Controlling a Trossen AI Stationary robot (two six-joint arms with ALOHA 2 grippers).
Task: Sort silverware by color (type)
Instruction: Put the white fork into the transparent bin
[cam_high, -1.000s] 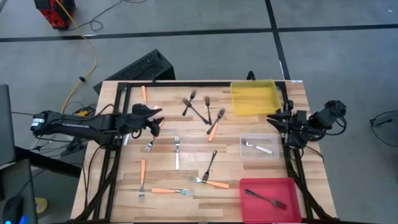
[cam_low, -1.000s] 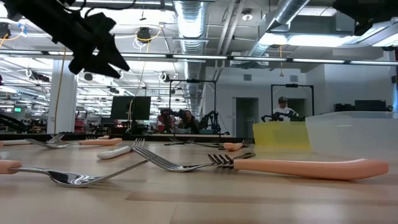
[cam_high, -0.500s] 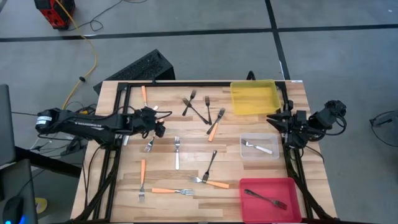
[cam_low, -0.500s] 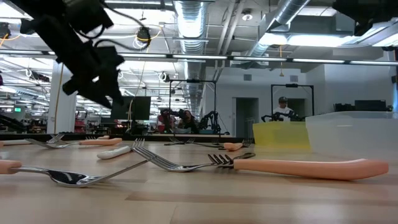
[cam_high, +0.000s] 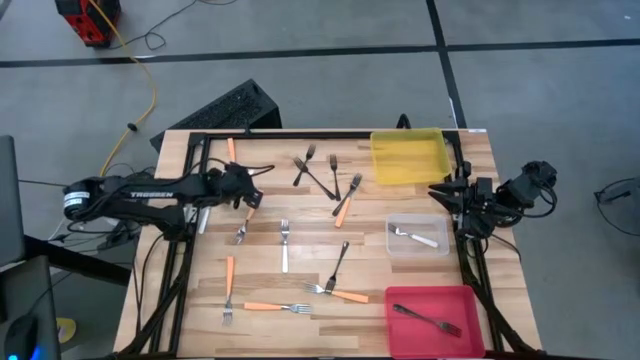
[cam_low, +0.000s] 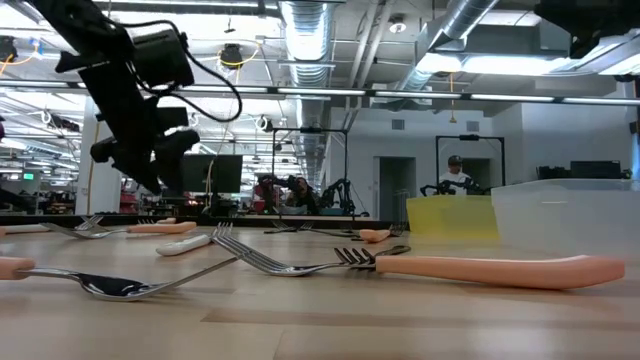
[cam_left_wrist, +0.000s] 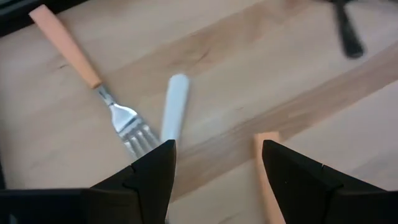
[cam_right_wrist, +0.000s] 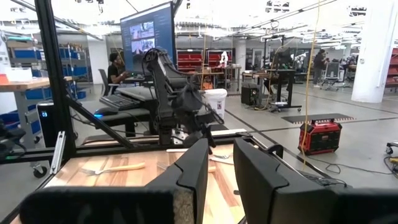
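Left wrist view shows your left claw (cam_left_wrist: 214, 177) with its fingers spread and nothing between them, hanging over the desk (cam_high: 400, 285) just above a pale silver-white fork (cam_left_wrist: 173, 112) whose white handle lies beside an orange-handled fork (cam_left_wrist: 93, 78). From the high view that claw (cam_high: 246, 192) sits over the desk's upper left part, with those two forks just below it.

Your right claw (cam_high: 447, 195) waits at the desk's right edge, between the yellow bin (cam_high: 408, 157) and the clear bin (cam_high: 418, 236); in its own wrist view the fingers stand only narrowly apart and grip nothing.

Judging by how things lie, you are early in the sort. Done so far: one pale fork (cam_high: 417, 237) rests in the clear bin and one dark fork (cam_high: 427, 320) in the red bin (cam_high: 433, 322). The yellow bin holds nothing that I can see.

Left to do is nearly everything else. Loose forks are still scattered over the desk: a crossed cluster of dark forks (cam_high: 318, 172) near the top middle, an orange one (cam_high: 347, 203) beside it, a silver one (cam_high: 284, 245) in the middle, and several more orange-handled ones along the left and lower parts (cam_high: 275, 307). The pale fork under your left claw looks like the next pick.
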